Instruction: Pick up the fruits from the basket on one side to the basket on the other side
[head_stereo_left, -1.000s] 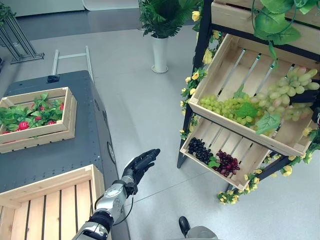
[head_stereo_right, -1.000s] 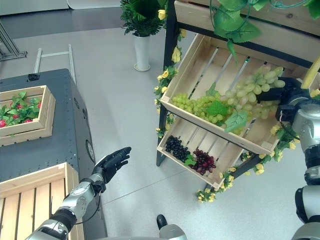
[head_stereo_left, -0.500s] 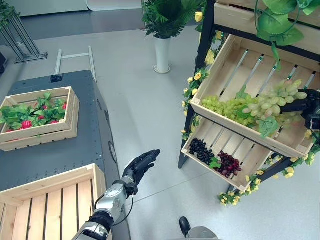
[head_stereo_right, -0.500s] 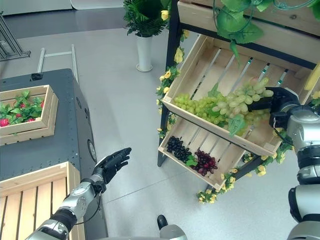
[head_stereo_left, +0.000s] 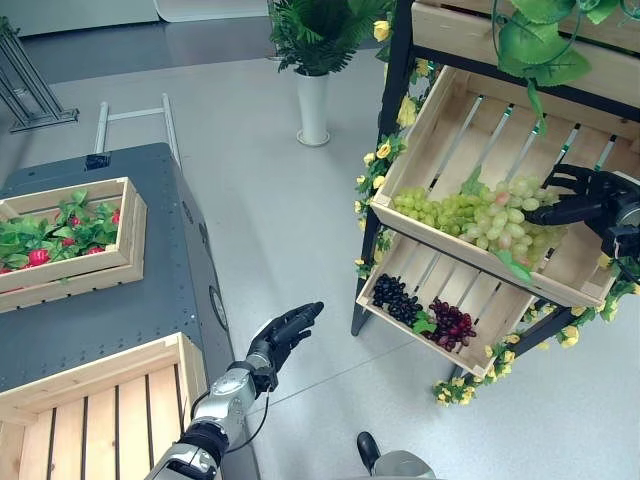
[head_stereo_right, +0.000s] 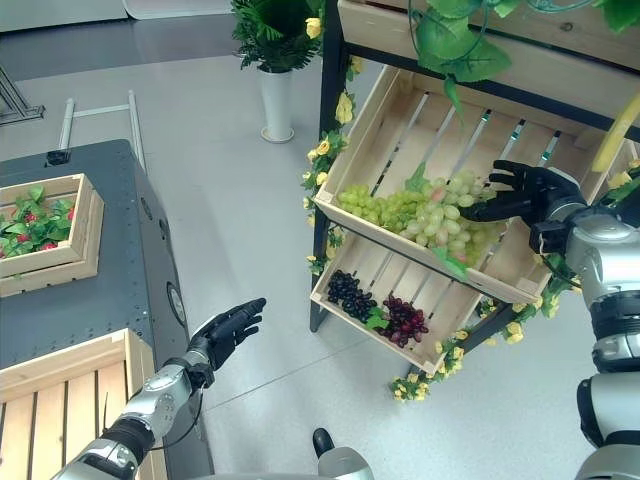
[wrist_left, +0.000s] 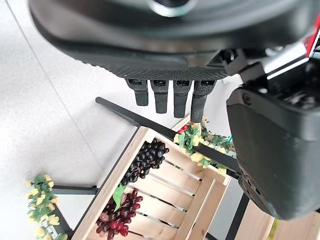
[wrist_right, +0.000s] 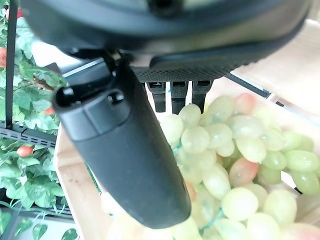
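A dark worktop (head_stereo_left: 130, 300) bears a crate of leaves and red fruit (head_stereo_left: 62, 238) and an empty slatted crate (head_stereo_left: 95, 420). The black shelf (head_stereo_left: 385, 170) carries two tilted crates of grapes (head_stereo_left: 470, 215).

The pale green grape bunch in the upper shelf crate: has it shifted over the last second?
Yes. The right hand has lowered the pale grape bunch into the upper crate near its front lip and let go.
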